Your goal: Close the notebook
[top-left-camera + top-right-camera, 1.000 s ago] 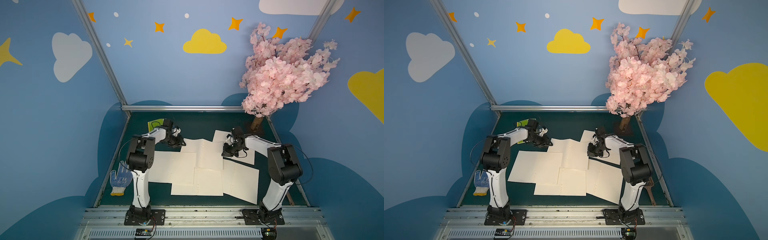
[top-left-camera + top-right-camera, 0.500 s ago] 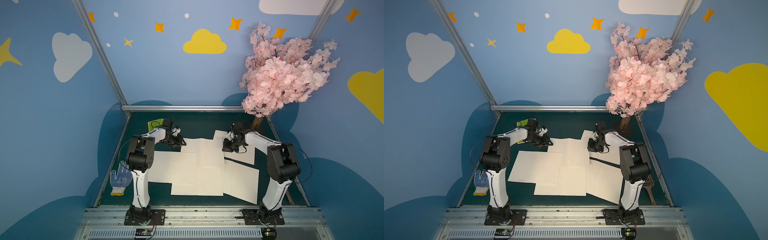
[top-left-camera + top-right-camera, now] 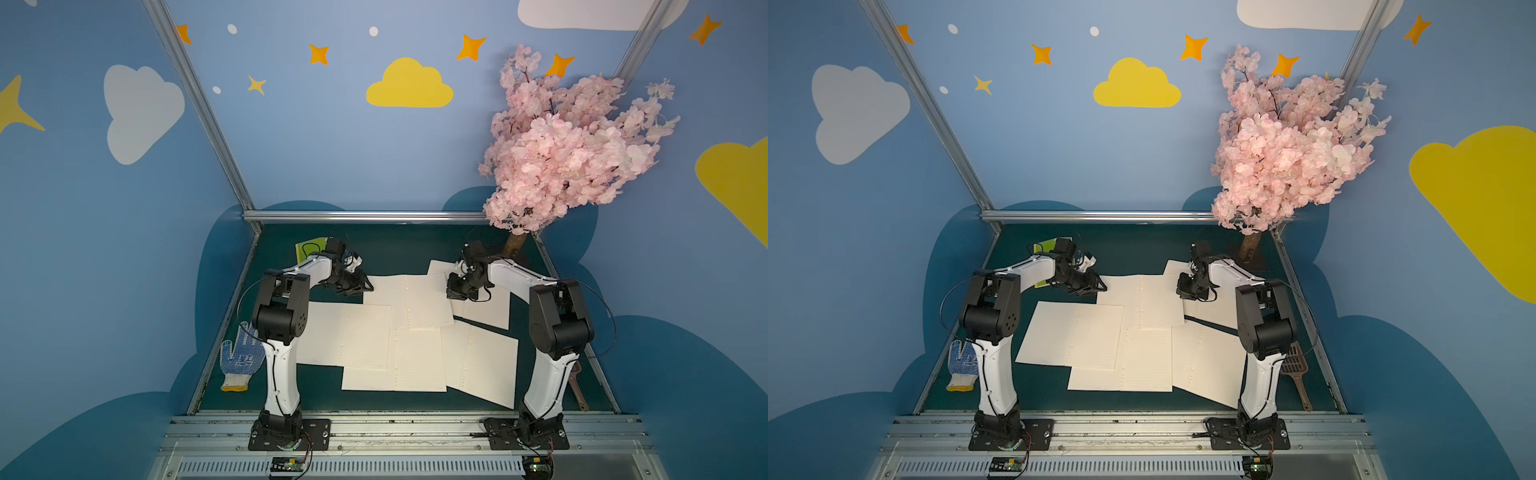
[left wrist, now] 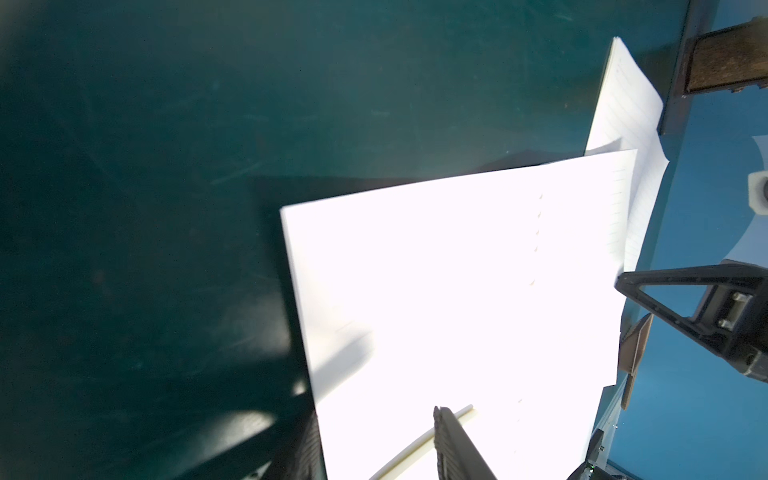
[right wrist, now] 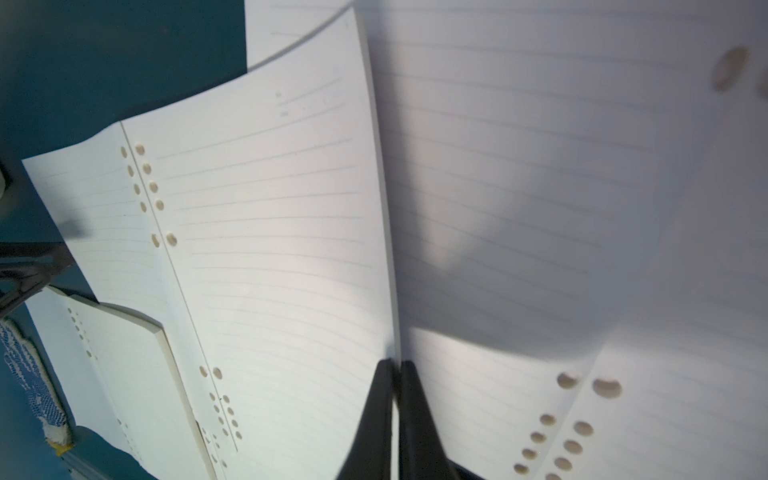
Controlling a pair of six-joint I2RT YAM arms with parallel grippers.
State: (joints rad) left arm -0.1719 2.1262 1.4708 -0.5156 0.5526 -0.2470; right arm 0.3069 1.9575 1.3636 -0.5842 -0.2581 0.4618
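Note:
Several open notebooks with white lined pages lie on the dark green table. The far middle notebook [image 3: 409,301] [image 3: 1142,301] lies between both grippers. My right gripper [image 3: 453,291] [image 3: 1183,291] [image 5: 395,372] is shut on the edge of its right-hand page [image 5: 291,208], which curves up a little. My left gripper [image 3: 365,286] [image 3: 1100,286] [image 4: 374,440] is open at the notebook's [image 4: 457,291] left edge. One of its fingers [image 4: 453,444] is over the page and the other is off the edge, over the table.
Other open notebooks lie at the left [image 3: 345,336], front middle [image 3: 395,361], front right [image 3: 482,365] and far right [image 3: 486,311]. A green booklet [image 3: 311,249] sits far left. A dotted glove [image 3: 241,361], a brown scoop [image 3: 1296,370] and a pink blossom tree [image 3: 561,158] stand at the sides.
My right gripper has shifted slightly toward the far side with the page edge in it. The left gripper's jaws have widened a little; that arm has stayed in place.

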